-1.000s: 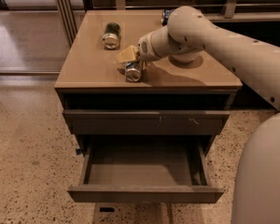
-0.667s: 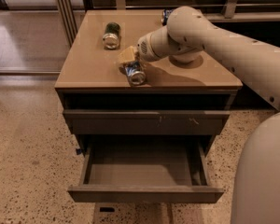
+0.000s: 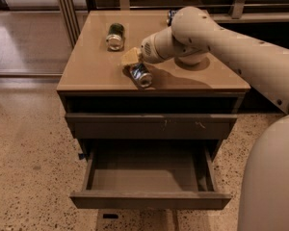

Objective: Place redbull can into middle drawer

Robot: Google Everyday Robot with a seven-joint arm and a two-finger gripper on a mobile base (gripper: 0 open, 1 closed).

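Observation:
The redbull can (image 3: 141, 75) is silver and blue, tilted with a shiny end toward the camera, just over the front middle of the cabinet top (image 3: 86, 76). My gripper (image 3: 133, 61) comes in from the right and is shut on the can's upper part; one pale fingertip (image 3: 130, 56) shows above it. The middle drawer (image 3: 149, 199) is pulled open below, with a plain front panel and a bare grey floor (image 3: 147, 177). It lies directly under and in front of the can.
A green can (image 3: 115, 35) lies on its side at the back left of the top. A dark blue can (image 3: 170, 16) shows at the back, partly behind my arm (image 3: 231, 47). A closed drawer front with pale scratches (image 3: 151, 125) sits above the open drawer. Speckled floor lies to the left.
The redbull can has shifted slightly right and toward the front edge of the top. The drawer and the other cans have not moved.

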